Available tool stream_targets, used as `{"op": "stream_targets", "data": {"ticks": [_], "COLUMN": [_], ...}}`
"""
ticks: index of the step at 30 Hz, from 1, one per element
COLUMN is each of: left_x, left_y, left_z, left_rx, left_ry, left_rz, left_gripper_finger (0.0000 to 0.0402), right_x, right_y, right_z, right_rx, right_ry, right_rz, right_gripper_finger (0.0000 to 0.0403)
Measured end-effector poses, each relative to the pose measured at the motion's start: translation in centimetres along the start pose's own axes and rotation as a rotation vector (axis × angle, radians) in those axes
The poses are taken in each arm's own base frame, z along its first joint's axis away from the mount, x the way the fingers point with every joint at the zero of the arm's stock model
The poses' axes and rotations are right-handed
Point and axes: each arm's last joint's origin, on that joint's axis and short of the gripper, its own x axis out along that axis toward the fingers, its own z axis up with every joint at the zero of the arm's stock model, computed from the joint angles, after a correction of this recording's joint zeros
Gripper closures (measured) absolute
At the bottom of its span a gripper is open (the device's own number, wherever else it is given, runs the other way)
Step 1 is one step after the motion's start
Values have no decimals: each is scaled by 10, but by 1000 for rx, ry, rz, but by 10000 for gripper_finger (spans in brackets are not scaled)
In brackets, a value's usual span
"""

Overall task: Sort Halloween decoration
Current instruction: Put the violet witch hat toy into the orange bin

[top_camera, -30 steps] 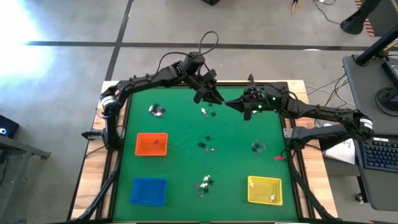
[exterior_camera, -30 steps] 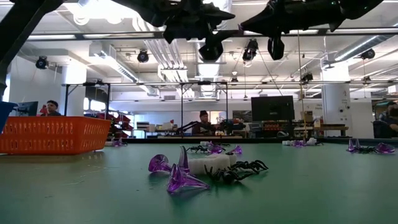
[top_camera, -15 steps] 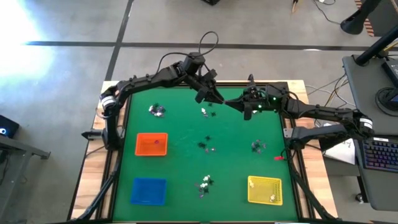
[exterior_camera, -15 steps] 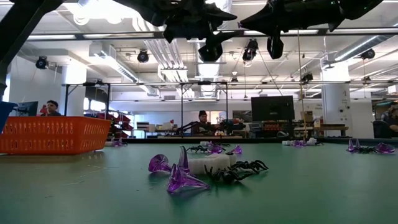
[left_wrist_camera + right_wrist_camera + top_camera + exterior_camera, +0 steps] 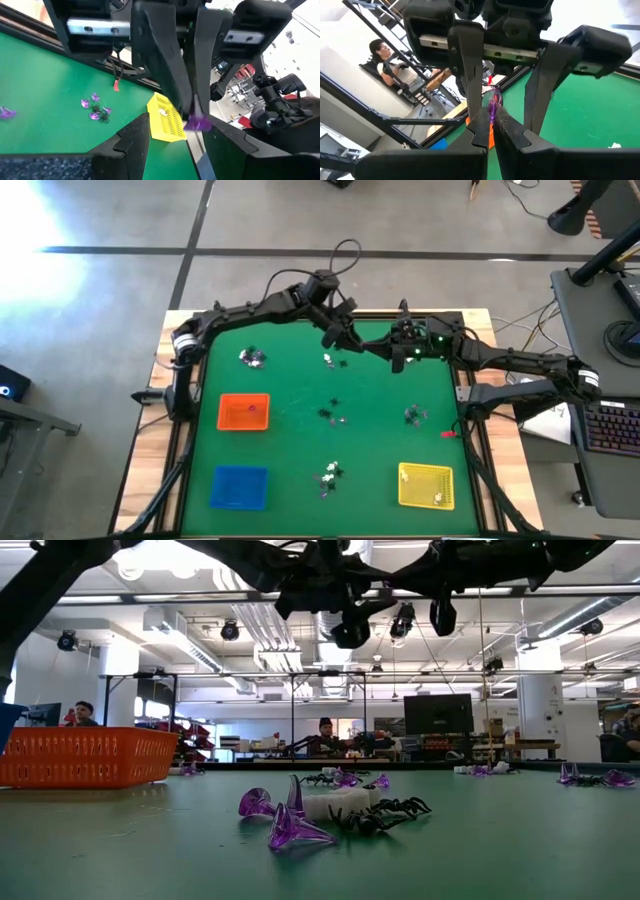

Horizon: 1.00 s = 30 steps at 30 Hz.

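My right gripper [image 5: 492, 122] is shut on a tiny pinkish-purple trinket [image 5: 493, 106] in the air above the table's far middle [image 5: 380, 347]. My left gripper [image 5: 177, 127] is open and faces it from the table's left [image 5: 344, 340]. Its two fingers [image 5: 468, 70] stand on either side of the trinket, apart from it. More white, black and purple trinkets lie in small heaps on the green table: [image 5: 252, 358], [image 5: 333, 361], [image 5: 333, 413], [image 5: 413, 416], [image 5: 330, 473]. The nearest heap [image 5: 340, 810] shows in the low view. My right gripper pinches the purple trinket's narrow end [image 5: 195, 116] between its two fingers, at their free ends. The fingers come roughly level from the table's right. The trinket's wider part [image 5: 201, 123] sticks out past the fingertips, lifted clear of the table.
An orange tray [image 5: 244, 412], a blue tray [image 5: 239, 486] and a yellow tray [image 5: 425, 485] with a few pieces in it sit on the table's near half. A small red thing [image 5: 449, 433] lies at the right edge. People sit in the room beyond [image 5: 325, 727].
My left arm has moved toward the table's right, bringing its open gripper up to the right gripper, so that its fingers now stand around the held trinket. The right arm has kept still.
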Motion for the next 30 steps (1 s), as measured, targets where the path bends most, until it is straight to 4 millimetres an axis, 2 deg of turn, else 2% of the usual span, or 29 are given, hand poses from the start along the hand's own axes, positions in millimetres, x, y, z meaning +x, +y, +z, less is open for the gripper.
{"op": "stream_targets", "data": {"ticks": [10, 19, 25, 30], "left_x": [-5, -8, -8, -8], "left_y": [-15, -9, -9, -9], "left_z": [16, 5, 6, 6], "left_rx": [50, 23, 40, 41], "left_ry": [-15, 54, 48, 47], "left_rz": [-32, 2, 4, 4], "left_gripper_finger": [242, 265, 284, 286], "right_x": [0, 0, 0, 0], "right_y": [0, 0, -3, -3], "right_z": [0, 0, -3, -4], "right_rx": [0, 0, 14, 14], "right_ry": [-3, 2, 35, 35], "right_rz": [2, -2, -26, -26], "right_gripper_finger": [394, 394, 394, 394]}}
